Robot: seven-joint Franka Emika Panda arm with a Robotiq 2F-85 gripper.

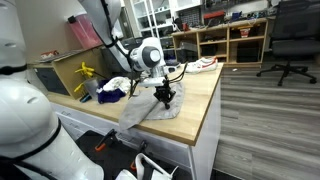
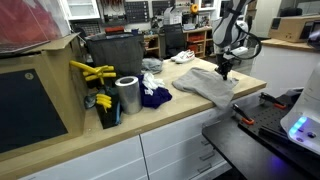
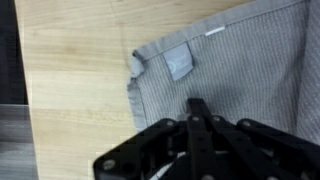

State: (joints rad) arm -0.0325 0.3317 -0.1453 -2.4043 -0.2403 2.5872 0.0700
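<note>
A grey cloth [image 1: 148, 112] [image 2: 205, 86] lies spread on the wooden worktop [image 1: 200, 95] near its front edge. In the wrist view the cloth [image 3: 245, 55] fills the right side, with a small grey label [image 3: 179, 62] sewn near its hem. My gripper [image 1: 166, 99] [image 2: 224, 72] [image 3: 197, 104] points straight down onto the cloth, and its black fingers are pressed together and shut. No fold of fabric shows between the tips. Whether the tips touch the cloth or hang just above it is unclear.
A dark blue cloth [image 1: 110, 96] [image 2: 155, 97] and a white cloth [image 1: 118, 84] lie beside the grey one. A metal cylinder [image 2: 127, 96], yellow clamps [image 2: 92, 72] and a black bin [image 2: 112, 50] stand further along. A pair of white shoes [image 1: 205, 64] sits at the far end.
</note>
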